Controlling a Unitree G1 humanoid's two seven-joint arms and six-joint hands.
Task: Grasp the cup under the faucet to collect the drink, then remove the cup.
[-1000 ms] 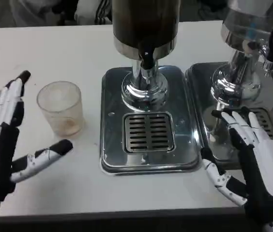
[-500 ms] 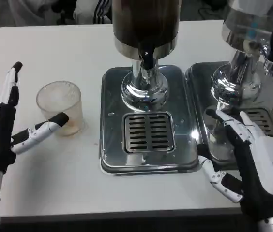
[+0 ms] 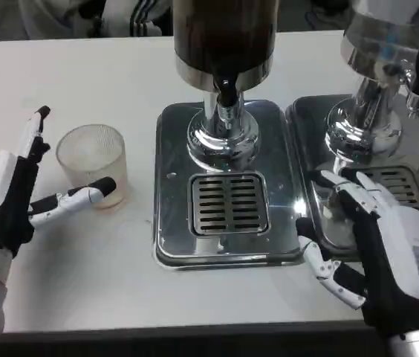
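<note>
White table [image 3: 83, 282] (striped clothing behind): both robot hands spread, holding nothing; cup [image 3: 92, 165] beside left.

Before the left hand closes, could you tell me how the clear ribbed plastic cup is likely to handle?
The clear ribbed plastic cup looks empty and thin-walled, so probably light and apt to slide or tip if nudged. Its walls may flex under a firm squeeze. The left hand is open beside it, thumb in front.
</note>
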